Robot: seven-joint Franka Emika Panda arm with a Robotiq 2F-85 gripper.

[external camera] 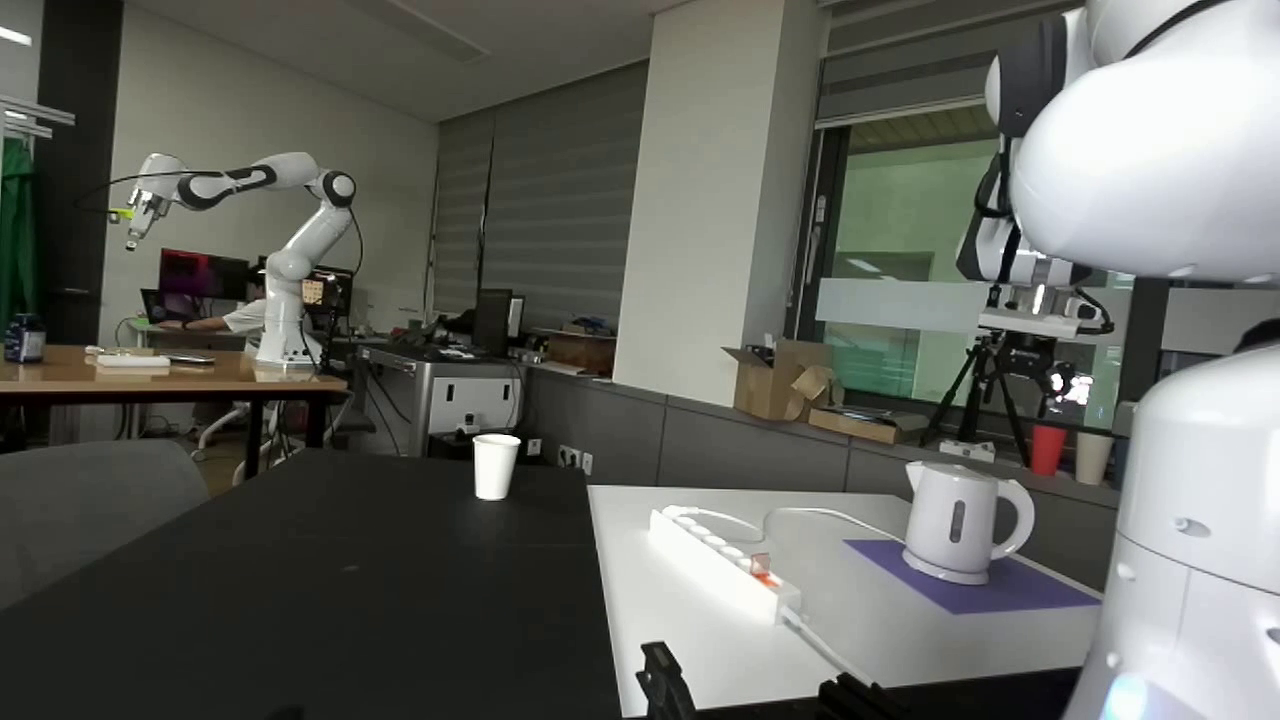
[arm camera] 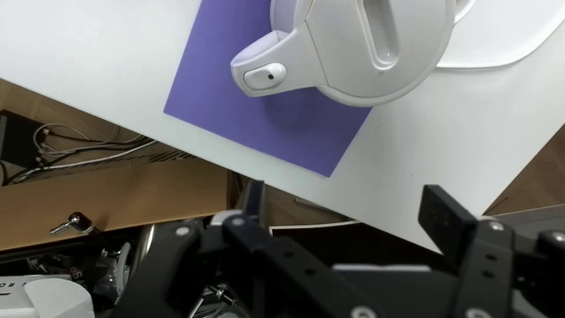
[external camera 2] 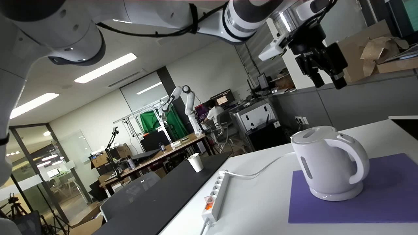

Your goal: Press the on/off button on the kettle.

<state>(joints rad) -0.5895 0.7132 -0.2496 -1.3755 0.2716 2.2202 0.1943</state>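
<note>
The white kettle stands upright on a purple mat, and it shows in both exterior views (external camera: 952, 525) (external camera 2: 326, 163). The wrist view shows the kettle (arm camera: 348, 53) from above at the top of the picture, partly cut off. Its on/off button (arm camera: 265, 76) is a small white oval with a dark dot on top of the handle. My gripper (arm camera: 344, 198) is open and empty, its two black fingers wide apart. In an exterior view the gripper (external camera 2: 329, 81) hangs well above the kettle, apart from it. Nothing touches the button.
The purple mat (arm camera: 300, 132) lies on the white table (external camera 2: 258, 195) near an edge. A white power strip (external camera: 710, 575) with a cord lies on the table in both exterior views. A white paper cup (external camera: 494, 468) stands on the adjoining black table. Boxes lie below the table edge (arm camera: 154, 190).
</note>
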